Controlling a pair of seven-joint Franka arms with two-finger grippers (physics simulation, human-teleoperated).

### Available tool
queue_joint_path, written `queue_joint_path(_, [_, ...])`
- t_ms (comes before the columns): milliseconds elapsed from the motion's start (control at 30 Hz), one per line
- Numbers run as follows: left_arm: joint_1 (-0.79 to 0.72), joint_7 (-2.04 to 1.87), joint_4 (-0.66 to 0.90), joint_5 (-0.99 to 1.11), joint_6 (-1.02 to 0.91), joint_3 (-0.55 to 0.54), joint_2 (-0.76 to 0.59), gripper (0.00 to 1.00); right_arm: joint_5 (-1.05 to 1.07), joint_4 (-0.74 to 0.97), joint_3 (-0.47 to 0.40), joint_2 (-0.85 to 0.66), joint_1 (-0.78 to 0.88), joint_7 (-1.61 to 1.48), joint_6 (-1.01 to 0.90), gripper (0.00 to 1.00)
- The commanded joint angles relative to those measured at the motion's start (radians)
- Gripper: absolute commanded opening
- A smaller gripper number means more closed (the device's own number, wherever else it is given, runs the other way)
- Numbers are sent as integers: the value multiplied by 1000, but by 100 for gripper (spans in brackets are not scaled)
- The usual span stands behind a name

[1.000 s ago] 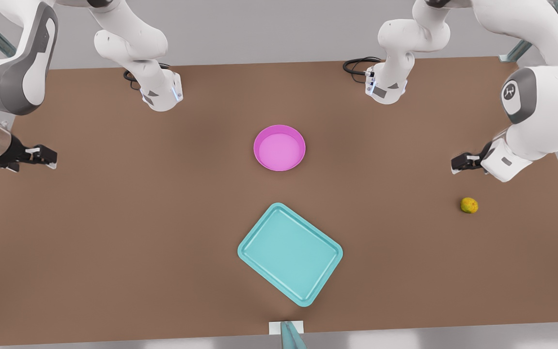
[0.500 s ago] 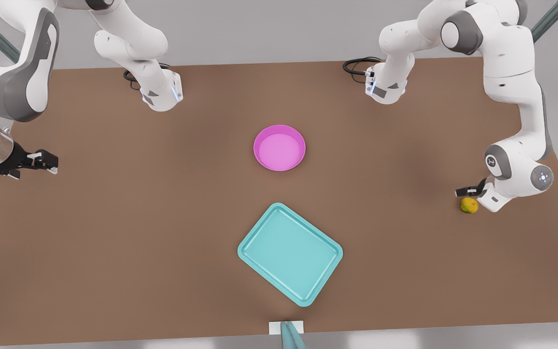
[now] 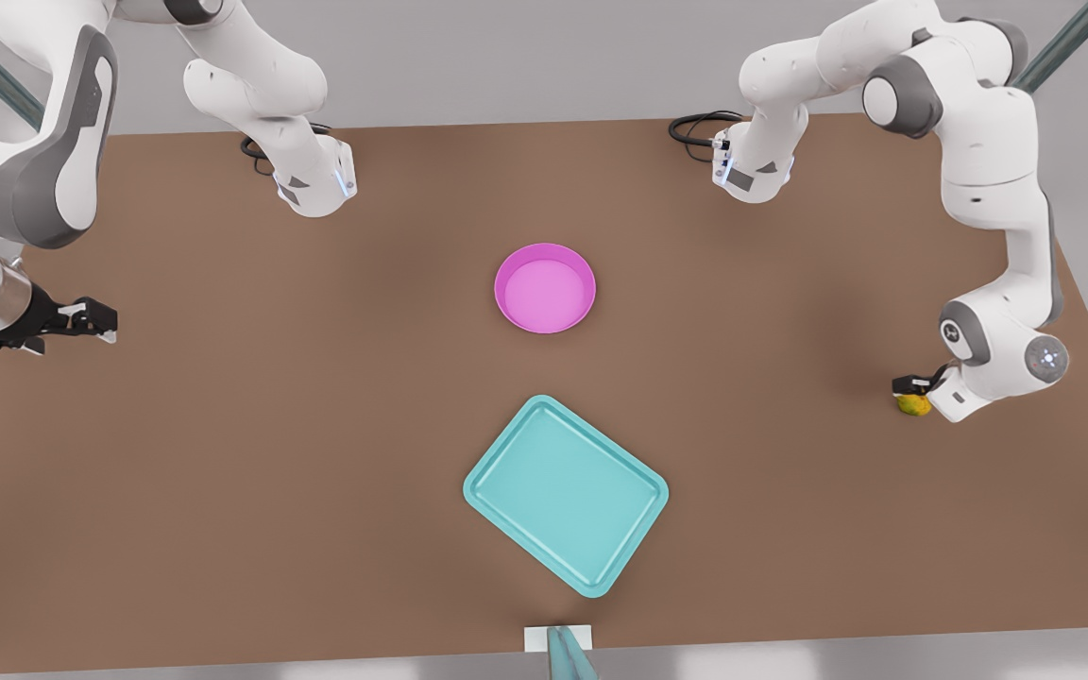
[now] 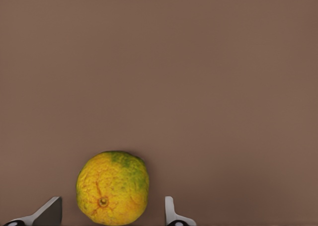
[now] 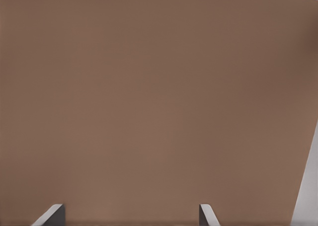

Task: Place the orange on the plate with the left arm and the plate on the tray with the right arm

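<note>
The small yellow-orange, green-tinged orange (image 3: 914,406) (image 4: 113,188) lies on the brown table at the front view's right. My left gripper (image 3: 912,387) (image 4: 111,209) is down over it, open, with one finger on each side and a gap to each. The magenta plate (image 3: 545,288) sits empty at the table's middle. Nearer the front edge lies the turquoise tray (image 3: 566,494), turned at an angle and also empty. My right gripper (image 3: 95,319) (image 5: 129,213) waits open above bare table at the front view's left.
Both arm bases (image 3: 313,184) (image 3: 752,170) stand at the table's back edge with black cables beside them. A small white and teal fixture (image 3: 558,647) sits at the front edge. The table's right edge runs well to the right of the orange.
The left arm swung down and forward, lowering its gripper from above and behind the orange to around it. The right gripper drifted only slightly.
</note>
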Motion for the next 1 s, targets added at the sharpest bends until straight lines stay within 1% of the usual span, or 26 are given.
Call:
queue_joint_path(0, [0, 145, 0, -1, 35, 0, 7, 100, 0, 0, -1, 0, 0, -21, -3, 100])
queue_joint_path(167, [3, 144, 31, -1, 37, 0, 39, 100, 0, 0, -1, 2, 0, -21, -3, 100])
queue_joint_path(400, [0, 129, 31, -3, 37, 0, 55, 100, 0, 0, -1, 2, 0, -23, -3, 100])
queue_joint_path(433, [0, 124, 36, -3, 35, 0, 55, 90, 0, 0, -1, 2, 0, -23, -3, 100])
queue_joint_path(467, [0, 101, 36, -1, 35, -1, 55, 75, 1, 0, -1, 2, 0, -21, -5, 100])
queue_joint_path(533, [0, 89, 36, -3, 35, -3, 55, 71, 1, 0, -1, 2, 0, -21, -5, 100])
queue_joint_path(567, [-1, 75, 36, -3, 35, -5, 56, 66, 0, 0, -1, 0, 0, -21, -5, 100])
queue_joint_path(633, [-1, 69, 36, -3, 35, -6, 56, 66, 0, 0, -1, 3, 2, -20, -5, 100])
queue_joint_path(667, [-1, 69, 37, -3, 35, -6, 56, 66, 1, 14, -1, 28, 3, -18, -17, 100])
queue_joint_path(733, [-1, 55, 37, -1, 32, -8, 58, 67, 3, 89, -2, 90, 5, -15, -89, 100])
queue_joint_path(867, [-3, 53, 37, -1, 32, -8, 62, 67, 3, 93, -1, 92, 5, -15, -103, 100])
queue_joint_path(900, [-1, 50, 37, -3, 32, -8, 62, 67, -17, 94, -2, 90, 40, -18, -112, 100])
queue_joint_path(967, [-3, 49, 37, -1, 32, -8, 62, 67, -31, 117, -2, 92, 39, -21, -120, 100])
